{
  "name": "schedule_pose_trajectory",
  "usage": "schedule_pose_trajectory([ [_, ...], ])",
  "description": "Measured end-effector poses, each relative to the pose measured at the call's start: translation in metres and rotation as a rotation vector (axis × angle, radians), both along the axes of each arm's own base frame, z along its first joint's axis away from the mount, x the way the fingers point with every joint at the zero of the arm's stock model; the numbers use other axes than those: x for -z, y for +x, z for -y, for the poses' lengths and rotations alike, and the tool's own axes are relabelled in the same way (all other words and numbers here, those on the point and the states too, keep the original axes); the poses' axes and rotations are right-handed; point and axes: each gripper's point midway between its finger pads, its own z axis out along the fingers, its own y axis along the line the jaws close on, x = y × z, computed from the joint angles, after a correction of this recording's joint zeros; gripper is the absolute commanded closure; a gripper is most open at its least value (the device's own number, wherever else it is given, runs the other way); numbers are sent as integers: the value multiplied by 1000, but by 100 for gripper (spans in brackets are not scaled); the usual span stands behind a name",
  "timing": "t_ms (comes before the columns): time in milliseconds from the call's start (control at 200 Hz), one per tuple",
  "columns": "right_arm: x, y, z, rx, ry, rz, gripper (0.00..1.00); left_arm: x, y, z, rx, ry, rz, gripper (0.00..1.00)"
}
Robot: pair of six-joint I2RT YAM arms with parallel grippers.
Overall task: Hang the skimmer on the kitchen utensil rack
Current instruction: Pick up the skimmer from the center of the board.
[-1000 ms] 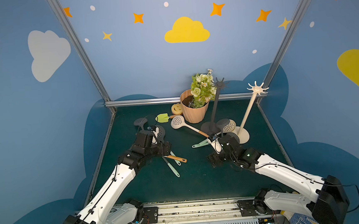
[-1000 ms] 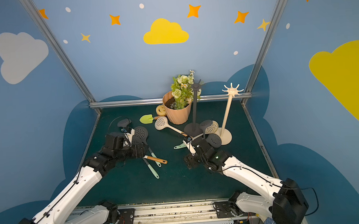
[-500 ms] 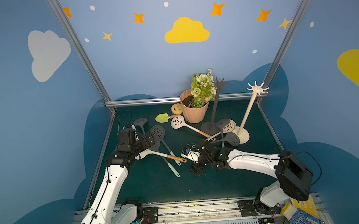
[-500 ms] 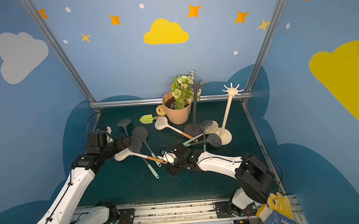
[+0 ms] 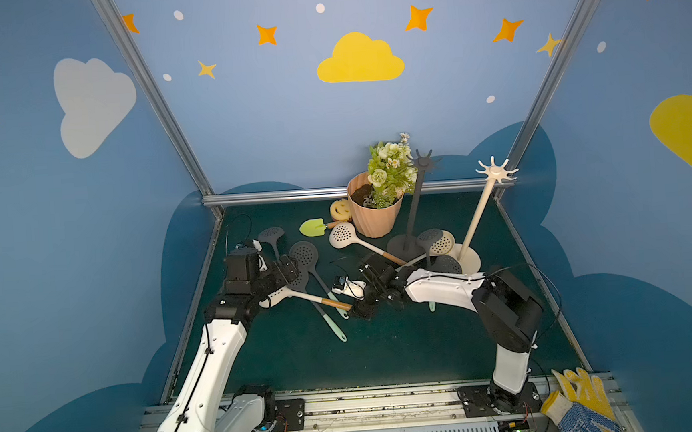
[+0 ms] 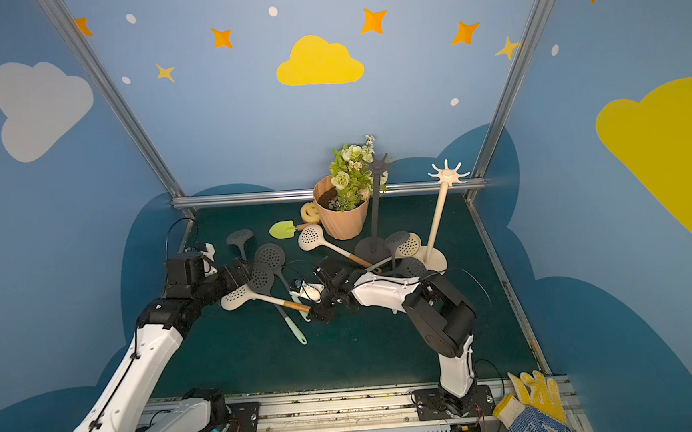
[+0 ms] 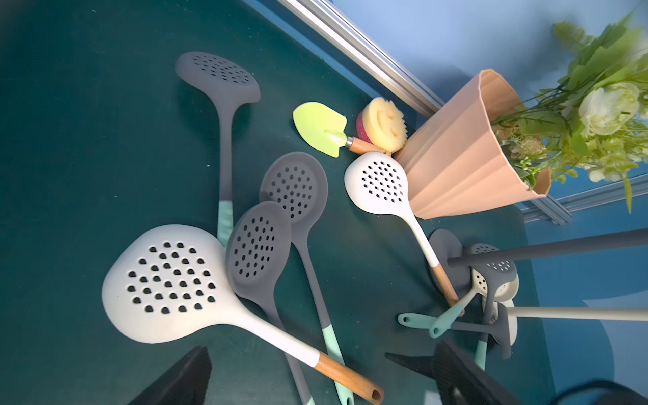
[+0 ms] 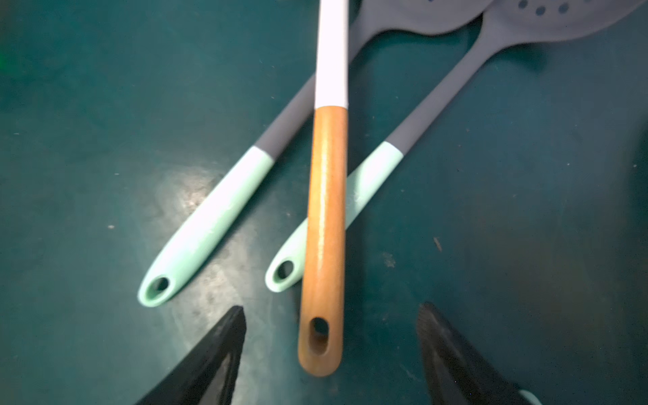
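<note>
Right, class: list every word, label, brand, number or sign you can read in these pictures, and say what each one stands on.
No text can be read in any view.
Work glove: a pale printed mark on the blue palm, too small and blurred to read.
Yellow sponge: a smiley face only, no letters.

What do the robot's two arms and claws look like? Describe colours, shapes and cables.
The left arm and right arm have smooth white shells with black joints and thin black cables looping alongside. The left claw and right claw each have two black, wedge-shaped tapering fingers.
</note>
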Motion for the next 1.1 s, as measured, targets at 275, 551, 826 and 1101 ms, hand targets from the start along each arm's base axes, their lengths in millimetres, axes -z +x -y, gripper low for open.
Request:
schedule_pose_trajectory([
  [275,18,2,1,-44,-46,-38,39,-2,0,4,20,-16,5,0],
  [551,30,-7,4,-74,-82,-89,67,-2,0,7,33,-26,11,0],
  [826,18,-11,6,-53,-66,-119,86,-10,-3,10,47,-27,37,0],
  [1101,-41,-23,14,-27,32,-84,87,-14,-9,20,93,-12,63,0],
])
